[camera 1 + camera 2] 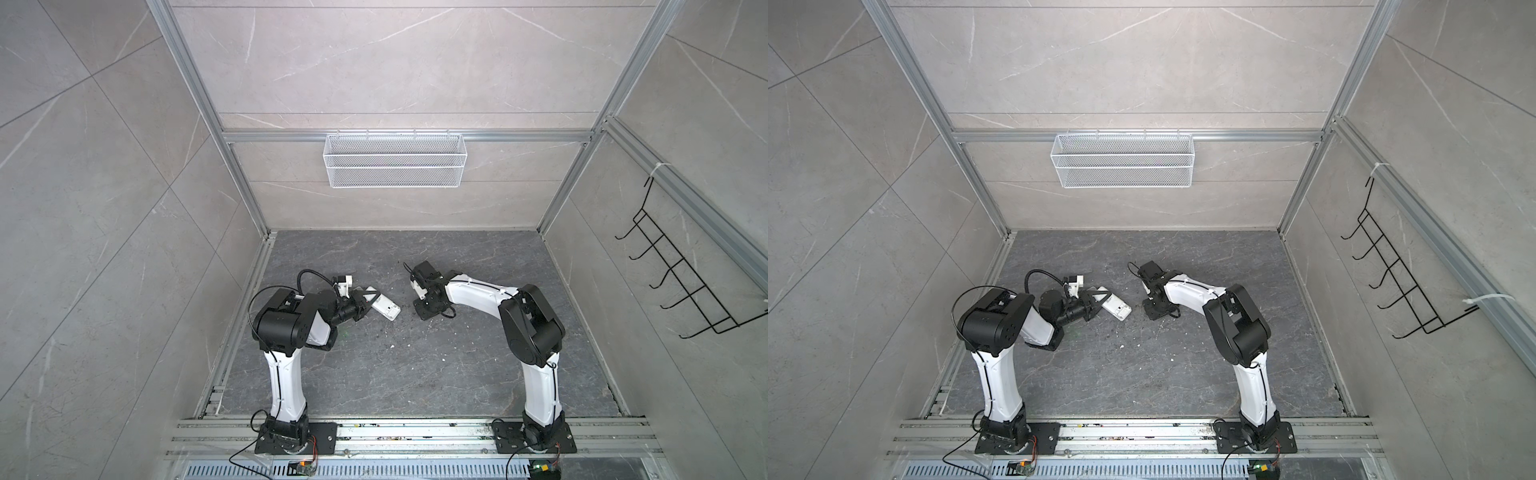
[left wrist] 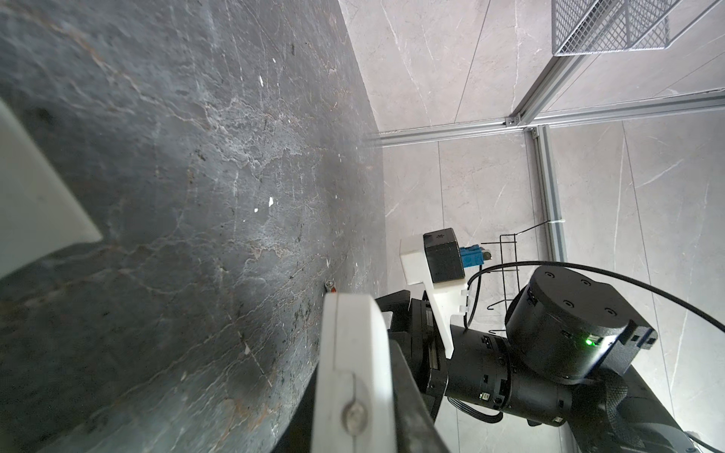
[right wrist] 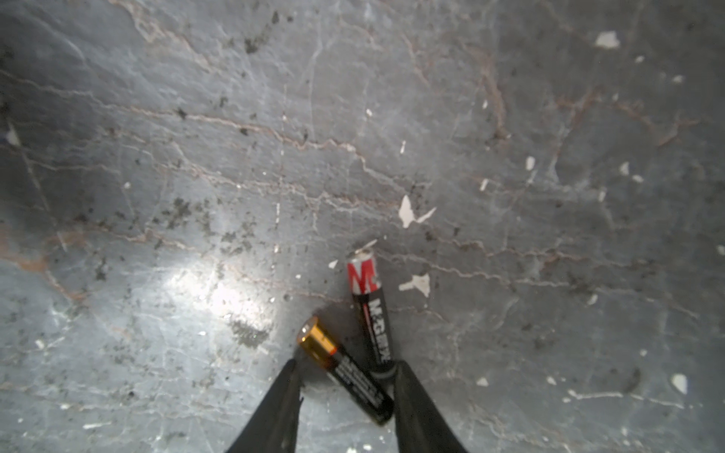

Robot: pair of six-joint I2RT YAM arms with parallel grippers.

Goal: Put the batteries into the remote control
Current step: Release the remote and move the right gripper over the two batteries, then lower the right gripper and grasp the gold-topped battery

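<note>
The white remote control point(image 1: 386, 308) point(image 1: 1118, 310) hangs tilted just above the dark floor, and my left gripper point(image 1: 362, 303) point(image 1: 1096, 305) is shut on one end of it. The left wrist view shows the remote control point(image 2: 353, 337) edge-on between the jaws of the left gripper point(image 2: 353, 415). Two batteries lie touching on the floor: a gold-ended one point(image 3: 345, 372) and a red-ended one point(image 3: 368, 313). My right gripper point(image 3: 347, 372) point(image 1: 417, 309) points down, open, straddling the gold-ended battery. One finger point(image 3: 408, 392) touches both batteries; the other point(image 3: 286, 392) stands off.
White specks litter the dark slate floor point(image 1: 415, 365). A white mesh basket point(image 1: 395, 160) hangs on the back wall and a black wire hook rack point(image 1: 681, 282) on the right wall. A blurred white shape point(image 2: 35, 196) sits at the left wrist view's edge.
</note>
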